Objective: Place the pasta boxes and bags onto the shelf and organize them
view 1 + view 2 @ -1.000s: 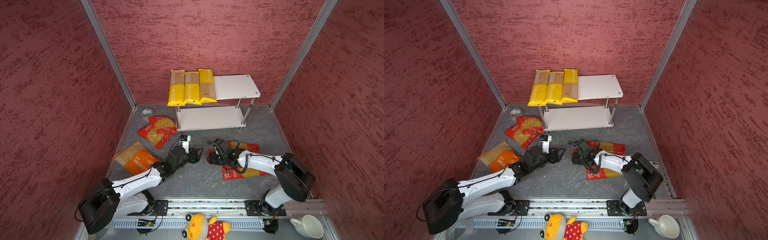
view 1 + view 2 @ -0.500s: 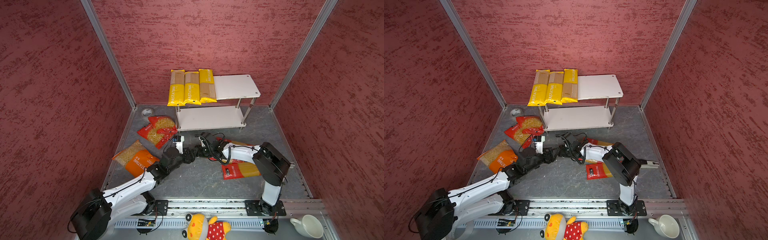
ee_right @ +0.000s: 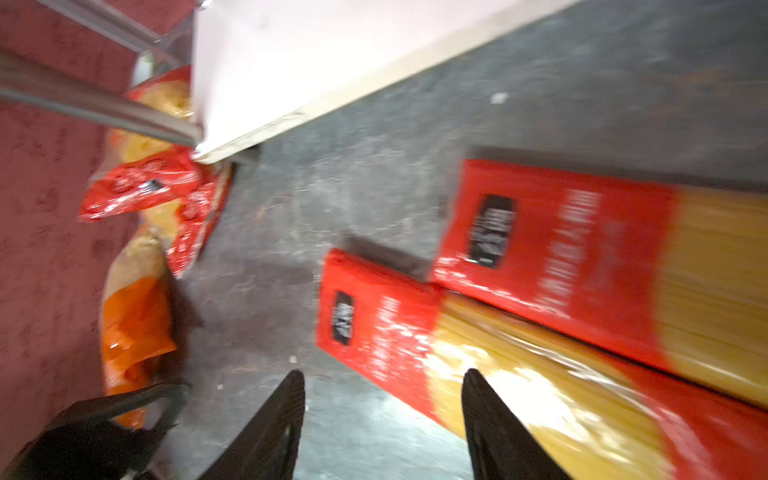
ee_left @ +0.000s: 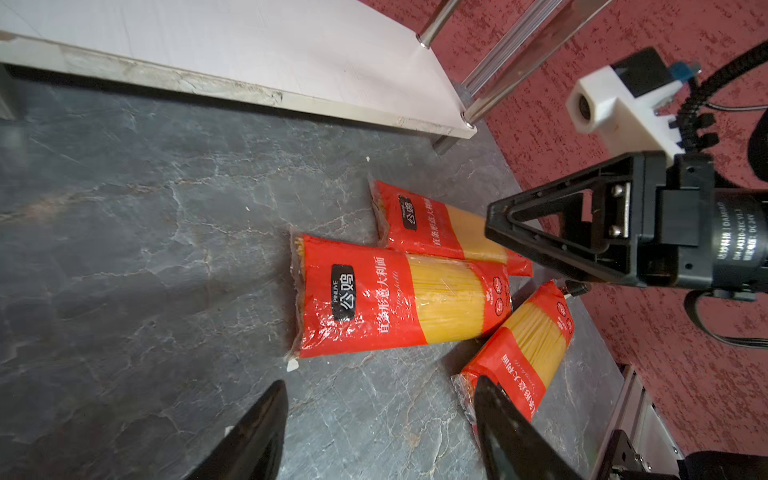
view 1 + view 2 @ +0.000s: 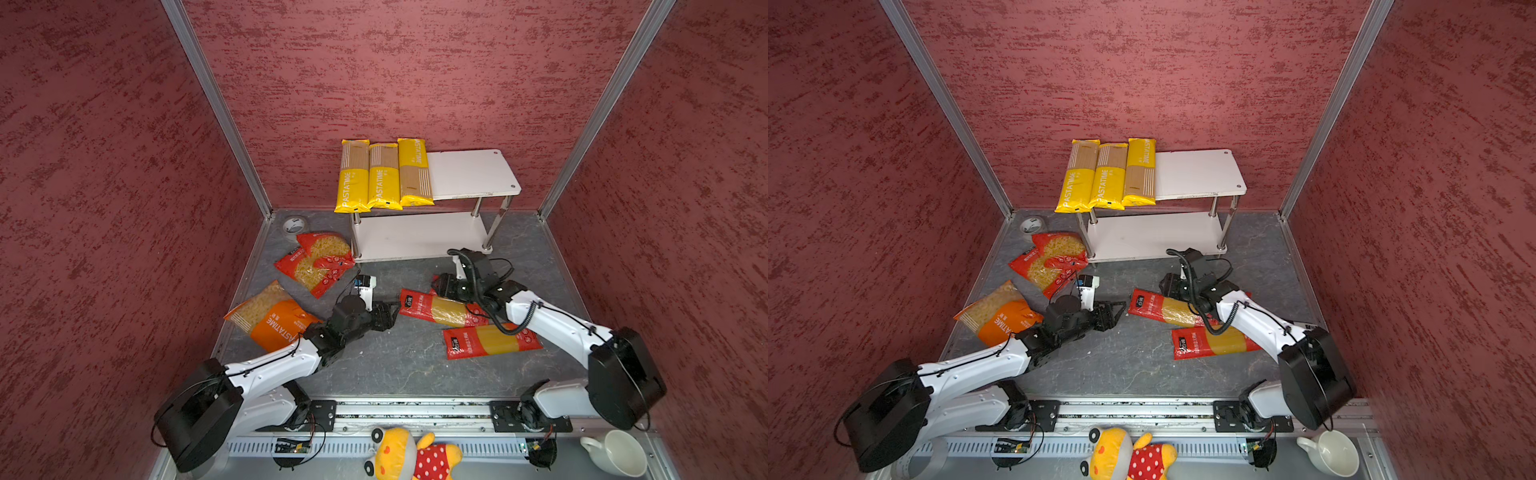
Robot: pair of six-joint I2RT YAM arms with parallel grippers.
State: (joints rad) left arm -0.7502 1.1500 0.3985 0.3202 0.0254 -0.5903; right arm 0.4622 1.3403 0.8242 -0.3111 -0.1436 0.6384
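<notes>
Shelf [image 5: 469, 174] at back wall: three yellow packs [image 5: 384, 176] lie side by side on the top board's left half, probably keeping the bare right half for the reds. Three red spaghetti packs [image 4: 399, 299] lie loose on the floor in front, short-pasta bags [image 5: 318, 262] further left. Left gripper [image 5: 390, 313] and right gripper [image 5: 440, 286] are both close to one red pack, jaws apart and empty; lining up a pick, I judge.

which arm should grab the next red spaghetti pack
right, probably: the right gripper is open above the red spaghetti packs; the left gripper only faces one pack's short end
</notes>
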